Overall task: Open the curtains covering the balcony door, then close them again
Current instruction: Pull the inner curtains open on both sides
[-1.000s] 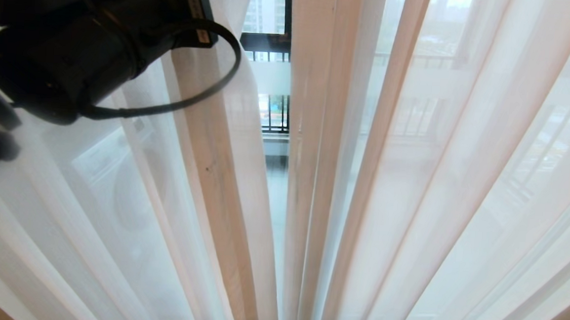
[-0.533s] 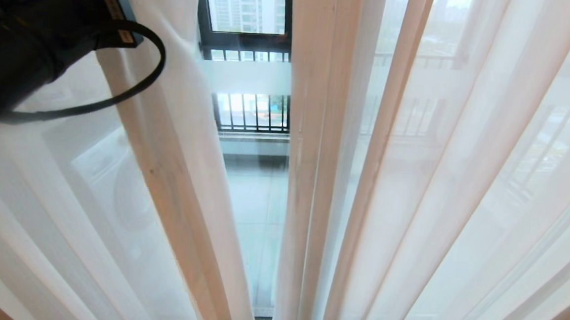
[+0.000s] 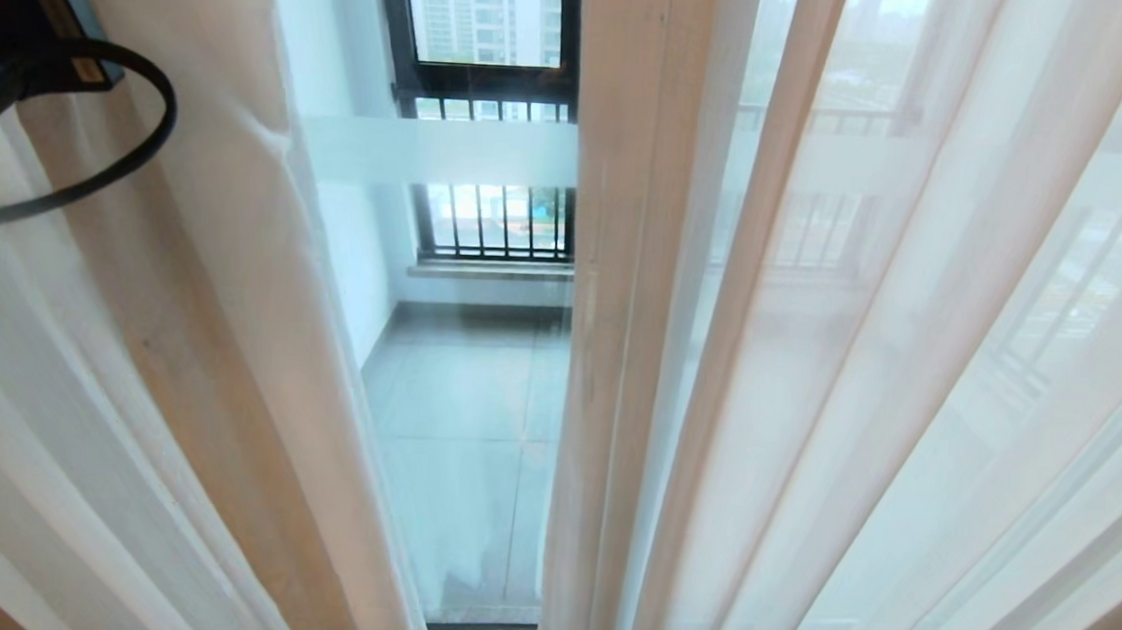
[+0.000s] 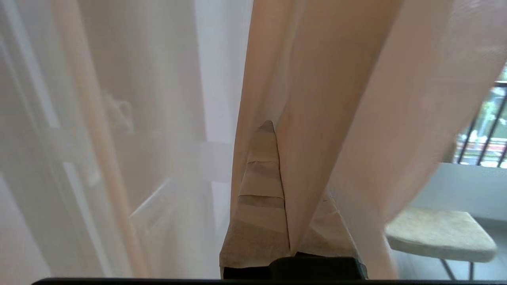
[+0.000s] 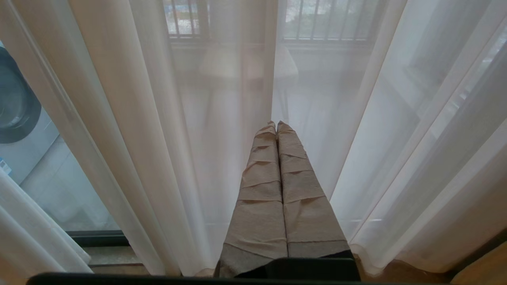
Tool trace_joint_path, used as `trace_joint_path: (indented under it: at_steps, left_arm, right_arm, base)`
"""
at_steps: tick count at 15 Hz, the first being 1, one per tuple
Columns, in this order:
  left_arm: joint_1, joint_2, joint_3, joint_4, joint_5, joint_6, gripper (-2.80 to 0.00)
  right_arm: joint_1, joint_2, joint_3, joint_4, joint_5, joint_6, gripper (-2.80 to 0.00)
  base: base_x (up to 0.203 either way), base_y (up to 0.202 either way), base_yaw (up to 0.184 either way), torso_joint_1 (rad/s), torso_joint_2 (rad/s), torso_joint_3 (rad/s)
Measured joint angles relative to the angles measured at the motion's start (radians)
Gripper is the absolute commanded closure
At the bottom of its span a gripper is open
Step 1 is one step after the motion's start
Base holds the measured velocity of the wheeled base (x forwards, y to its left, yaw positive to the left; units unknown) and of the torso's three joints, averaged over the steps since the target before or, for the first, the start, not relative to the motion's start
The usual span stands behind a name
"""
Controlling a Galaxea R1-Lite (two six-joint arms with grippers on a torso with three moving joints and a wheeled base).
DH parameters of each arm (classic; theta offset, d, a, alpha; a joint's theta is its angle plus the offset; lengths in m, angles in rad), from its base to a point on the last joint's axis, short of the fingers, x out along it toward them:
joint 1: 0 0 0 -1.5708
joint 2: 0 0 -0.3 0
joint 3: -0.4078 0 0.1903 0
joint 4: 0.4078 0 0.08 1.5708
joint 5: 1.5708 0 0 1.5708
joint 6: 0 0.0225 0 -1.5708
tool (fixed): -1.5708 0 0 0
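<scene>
Since the earlier frames, my left arm has swung further out to my left, dragging the sheer panel with it, and the gap between the two panels has widened from a narrow slit to a broad strip of bare glass.

Left gripper [image 4: 277, 186]: jaws clamped tight on a fold of the curtains [image 3: 227, 353], the thin white cloth running straight up between the two taped fingers [image 4: 257, 198]. In the head view only the wrist housing and its looped black cable [image 3: 92, 179] show, at the far upper left edge.

Right gripper [image 5: 278, 178]: fingers pressed together, holding nothing, pointing at the sheer fabric just ahead of it.

Balcony door [image 3: 478, 398]: exposed to the right of my left gripper, its frosted white band [image 3: 435, 149] crossing the glass and the black bottom rail visible below. Beyond the glass lie a tiled balcony floor [image 3: 459, 465] and a black-framed window with railing bars [image 3: 489, 218]. A padded stool [image 4: 439, 233] stands out there. The other panel hangs undisturbed further right.
</scene>
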Motion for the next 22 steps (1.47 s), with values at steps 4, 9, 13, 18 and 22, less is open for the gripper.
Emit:
trace_joint_path:
  at_steps: [4,9,13,18,22]
  left_arm:
    - [0.118,-0.002,0.001,0.000,-0.011,-0.001,0.00]
    - [0.262,0.024,0.000,0.002,-0.182,-0.004,0.00]
    - [0.245,0.046,-0.005,0.002,-0.249,-0.020,0.00]
    - [0.195,0.060,-0.010,0.002,-0.343,-0.048,0.00]
    - [0.184,0.057,-0.008,0.002,-0.341,-0.049,0.00]
  right_arm:
    - [0.000,0.000,0.000,0.000,0.000,0.000,0.00]
    - [0.000,0.000,0.000,0.000,0.000,0.000,0.00]
    - [0.000,0.000,0.000,0.000,0.000,0.000,0.00]
    - [0.000,0.000,0.000,0.000,0.000,0.000,0.00]
    - [0.000,0.000,0.000,0.000,0.000,0.000,0.00]
  base:
    - [0.000,0.000,0.000,0.000,0.00,0.000]
    - [0.000,0.000,0.000,0.000,0.00,0.000]
    - [0.000,0.000,0.000,0.000,0.00,0.000]
    - [0.000,0.000,0.000,0.000,0.00,0.000]
    - [0.000,0.000,0.000,0.000,0.00,0.000]
